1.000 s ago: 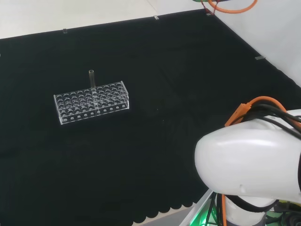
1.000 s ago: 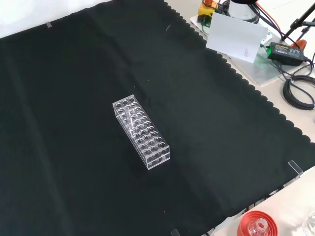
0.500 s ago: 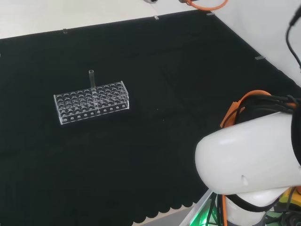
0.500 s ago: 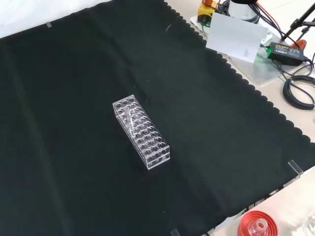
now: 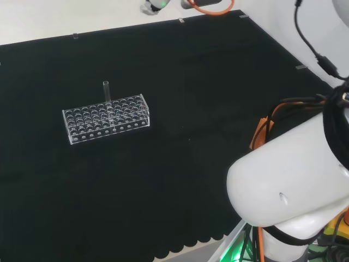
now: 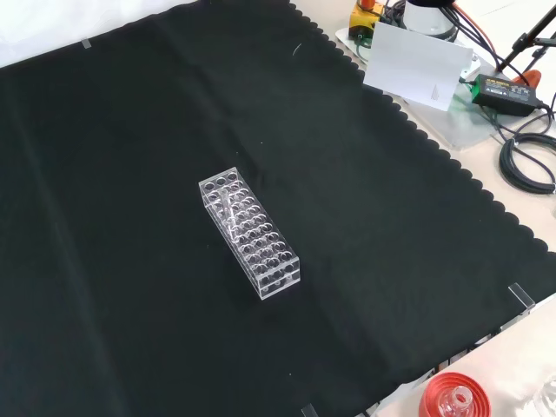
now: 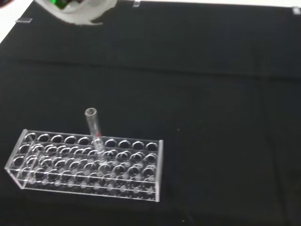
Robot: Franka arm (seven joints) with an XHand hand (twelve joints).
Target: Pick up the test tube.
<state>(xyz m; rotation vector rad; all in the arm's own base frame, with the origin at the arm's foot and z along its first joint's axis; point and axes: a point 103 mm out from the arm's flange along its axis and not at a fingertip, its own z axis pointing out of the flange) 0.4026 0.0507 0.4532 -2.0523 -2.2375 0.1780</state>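
Head view: camera set behind and above the arm's base, looking forward and down over the large white rounded arm link at the view's lower right, across the black cloth. The clear plastic many-holed rack lies at mid-distance, left of centre.

Front view: camera opposite the arm, looking steeply down on the cloth; the rack runs diagonally near centre.

Wrist view: camera looking obliquely down at the rack, nearer than the other two, a blurred white part at one corner.

All three views share the rack, its single upright clear glass tube, and the surrounding cloth.
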